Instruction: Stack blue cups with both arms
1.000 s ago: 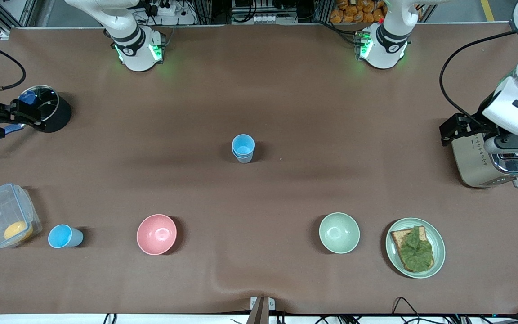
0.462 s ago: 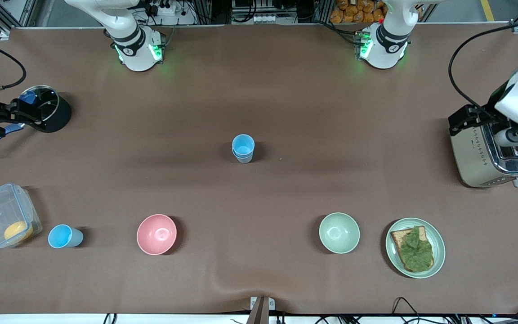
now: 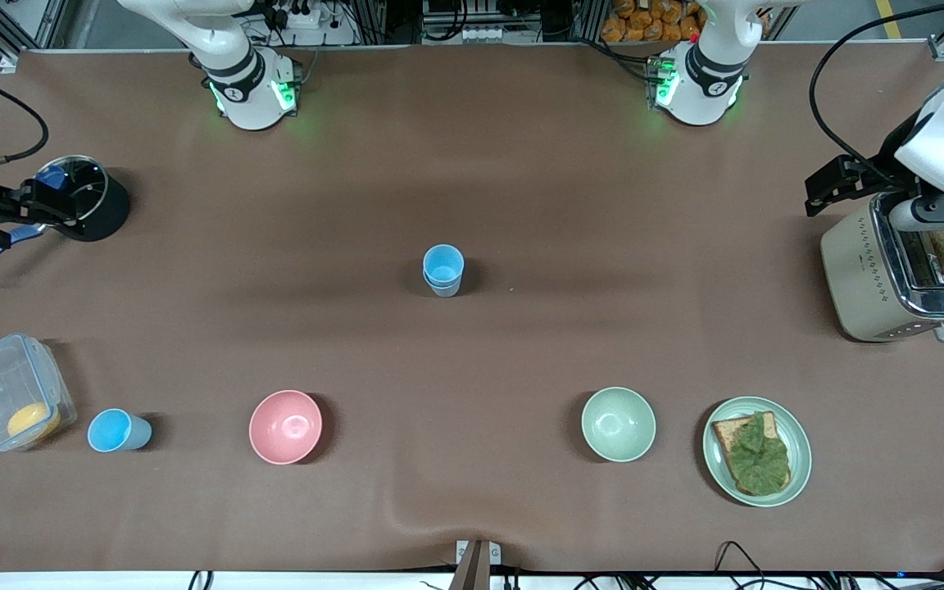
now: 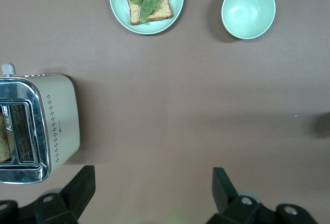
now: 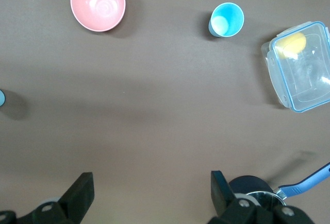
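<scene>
Looking down the front view: two blue cups point(image 3: 443, 270) sit nested one inside the other, upright, right in the middle of the frame; a third blue cup point(image 3: 118, 431) stands alone in the lower part of the frame toward the right arm's end, just beside a clear lidded container point(image 3: 13, 401) with something yellow in it, well apart from the stack.

The pink bowl point(image 3: 285, 426) and pale green bowl point(image 3: 618, 424) share that same lower row; next to the green one, toward the left arm's end, is a plate point(image 3: 800, 459) with toast and a lettuce leaf on it.

The left gripper point(image 4: 153, 195) hangs up in the air at the frame edge, over bare table next to the toaster point(image 3: 865, 279), claw spread wide with nothing in it; a slice of bread pokes out of the toaster slot.

The right gripper point(image 5: 152, 195) hangs at the other frame edge, just by the black pot point(image 3: 99, 205) with a glass lid, claw also wide apart and empty; neither one is anywhere near a cup.
</scene>
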Robot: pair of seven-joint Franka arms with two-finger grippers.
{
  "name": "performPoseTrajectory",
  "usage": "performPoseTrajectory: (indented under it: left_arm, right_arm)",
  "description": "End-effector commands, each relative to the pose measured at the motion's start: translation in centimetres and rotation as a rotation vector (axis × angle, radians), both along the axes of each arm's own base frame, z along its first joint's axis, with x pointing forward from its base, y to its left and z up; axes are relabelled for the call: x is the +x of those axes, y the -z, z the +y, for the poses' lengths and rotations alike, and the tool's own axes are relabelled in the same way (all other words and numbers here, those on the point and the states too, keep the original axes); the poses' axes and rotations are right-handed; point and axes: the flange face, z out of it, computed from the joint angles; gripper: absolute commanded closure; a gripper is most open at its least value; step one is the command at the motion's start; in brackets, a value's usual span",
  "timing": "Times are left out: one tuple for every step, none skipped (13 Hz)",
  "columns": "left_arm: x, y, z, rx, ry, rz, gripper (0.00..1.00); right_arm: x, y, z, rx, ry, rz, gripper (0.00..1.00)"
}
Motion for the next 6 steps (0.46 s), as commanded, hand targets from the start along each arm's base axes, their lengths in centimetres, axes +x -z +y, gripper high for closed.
performPoseTrajectory:
  left_arm:
    - [-0.53,-0.12,0.47,-0.020,0.003,0.003,0.00]
    - [-0.34,-0.29,0.41,-0.020,0.006,-0.002,0.00]
    - [-0.05,-0.16,0.44,-0.020,0.006,-0.001,0.00]
    - [-0.04,0.00,0.15,-0.017,0.012,0.002,0.00]
    - [-0.08,0.00,-0.10,-0.017,0.015,0.002,0.00]
    - [-0.07,-0.14,-0.11,-0.017,0.019,-0.001,0.00]
  right_arm:
    - [-0.01,-0.44,0.25,-0.004,-0.011,0.004,0.00]
    - [0.01,-0.45,0.34,-0.004,-0.011,0.003,0.00]
    - [0.01,-0.45,0.25,-0.004,-0.010,0.003,0.00]
    - [0.01,-0.45,0.25,-0.004,-0.011,0.003,0.00]
    - [0.01,-0.45,0.32,-0.006,-0.011,0.003,0.00]
    - [0.01,-0.45,0.34,-0.004,-0.011,0.003,0.00]
